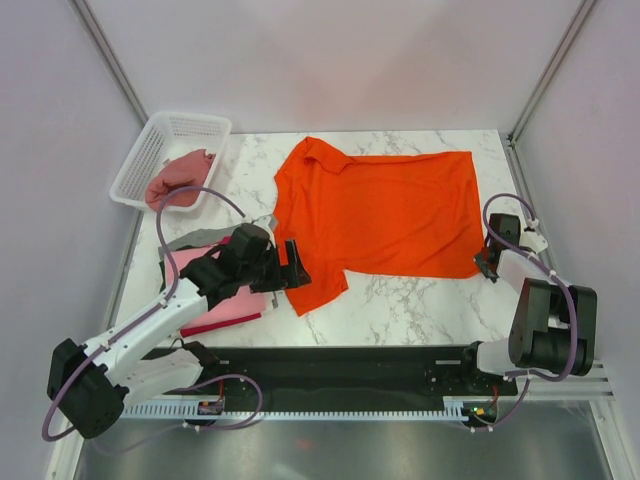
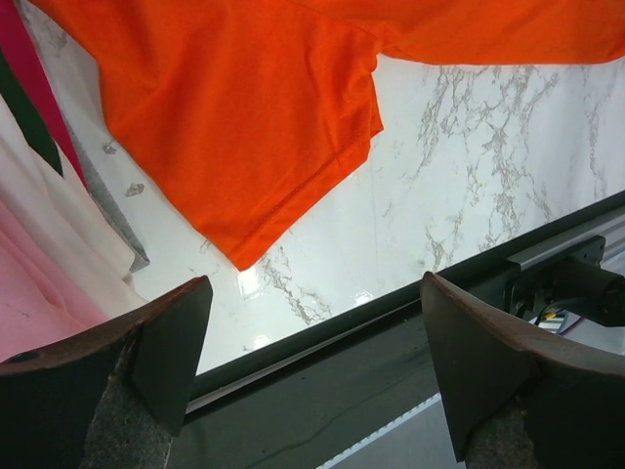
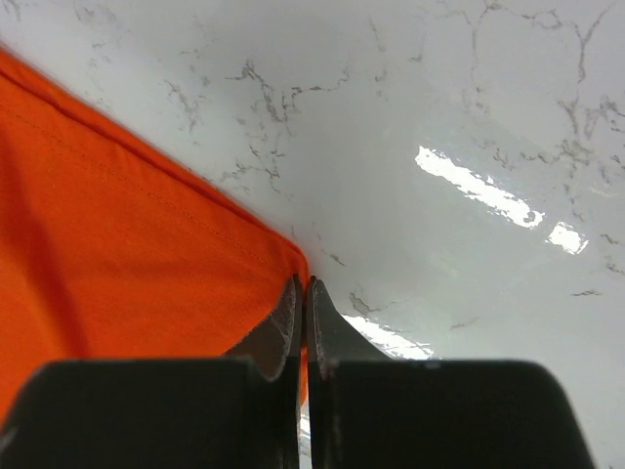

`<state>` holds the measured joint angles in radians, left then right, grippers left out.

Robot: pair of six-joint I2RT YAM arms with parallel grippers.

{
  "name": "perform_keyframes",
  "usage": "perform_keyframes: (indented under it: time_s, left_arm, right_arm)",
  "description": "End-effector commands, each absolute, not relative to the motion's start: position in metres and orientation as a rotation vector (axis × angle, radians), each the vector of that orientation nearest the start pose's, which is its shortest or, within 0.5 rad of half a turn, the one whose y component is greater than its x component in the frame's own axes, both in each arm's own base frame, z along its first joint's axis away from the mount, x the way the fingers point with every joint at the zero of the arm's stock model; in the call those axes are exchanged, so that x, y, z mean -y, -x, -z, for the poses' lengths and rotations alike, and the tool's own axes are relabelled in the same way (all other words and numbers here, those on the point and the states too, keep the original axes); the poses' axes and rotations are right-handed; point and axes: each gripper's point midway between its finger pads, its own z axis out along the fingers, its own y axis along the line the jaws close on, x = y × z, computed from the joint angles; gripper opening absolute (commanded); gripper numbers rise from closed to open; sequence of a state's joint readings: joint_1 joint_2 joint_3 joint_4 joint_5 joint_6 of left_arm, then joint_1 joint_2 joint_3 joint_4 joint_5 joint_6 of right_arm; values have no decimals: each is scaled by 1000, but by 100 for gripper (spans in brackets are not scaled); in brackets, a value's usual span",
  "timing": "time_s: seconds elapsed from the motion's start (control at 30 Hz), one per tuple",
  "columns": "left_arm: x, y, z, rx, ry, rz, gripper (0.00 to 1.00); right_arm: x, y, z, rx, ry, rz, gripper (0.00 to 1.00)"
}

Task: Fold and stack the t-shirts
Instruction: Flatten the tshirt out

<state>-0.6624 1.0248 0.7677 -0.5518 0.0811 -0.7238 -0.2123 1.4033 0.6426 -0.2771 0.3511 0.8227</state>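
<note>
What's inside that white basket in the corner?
A dusty rose t-shirt lies crumpled inside the white basket, filling its near end. The far end shows bare mesh. Anything beneath the shirt is covered, so I cannot tell what is there.

walls (image 1: pixel 330 60): plain white, behind and at both sides | metal posts (image 1: pixel 113 60): slanted, at the back corners | table (image 1: pixel 400 300): glossy white marble top, grey veins | black rail (image 1: pixel 340 365): along the near edge | light: bright glare patches (image 3: pixel 479 186) on the marble
</note>
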Motion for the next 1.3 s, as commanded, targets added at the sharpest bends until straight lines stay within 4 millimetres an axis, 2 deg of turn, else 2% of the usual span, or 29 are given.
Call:
perform_keyframes:
  time_s: [0.0, 0.1, 0.37, 0.5, 0.63, 0.67, 0.7, 0.77, 1.1, 1.27]
  left_arm:
    - [216, -191, -137, -2516, -17, 752, 94]
    - [222, -184, -134, -2536, -10, 765, 95]
    - [226, -166, -111, -2613, 44, 724, 93]
    - [232, -158, -102, -2642, 15, 692, 91]
    - [236, -156, -93, -2676, -44, 652, 90]
    - [238, -156, -92, -2680, -54, 648, 88]
    - [239, -154, -92, -2682, -64, 648, 81]
    - [238, -154, -86, -2696, -70, 623, 77]
    - [228, -169, -59, -2723, -31, 428, 75]
    - [224, -169, -44, -2757, -2, 371, 73]
  right_arm:
    - [93, -278, -23, -2131, -1355, 221, 1]
    - [91, -279, -22, -2133, -1346, 200, 0]
    - [85, -286, -22, -2124, -1321, 136, 0]
    - [83, -288, -22, -2124, -1318, 114, 0]
    - [80, -289, -21, -2129, -1311, 97, 0]
    - [80, -289, -20, -2130, -1310, 93, 0]
    - [80, -289, -20, -2133, -1309, 94, 0]
    - [80, -289, -20, -2132, -1306, 92, 0]
    - [78, -289, -21, -2131, -1301, 79, 0]
    - [76, -290, -20, -2135, -1300, 65, 0]
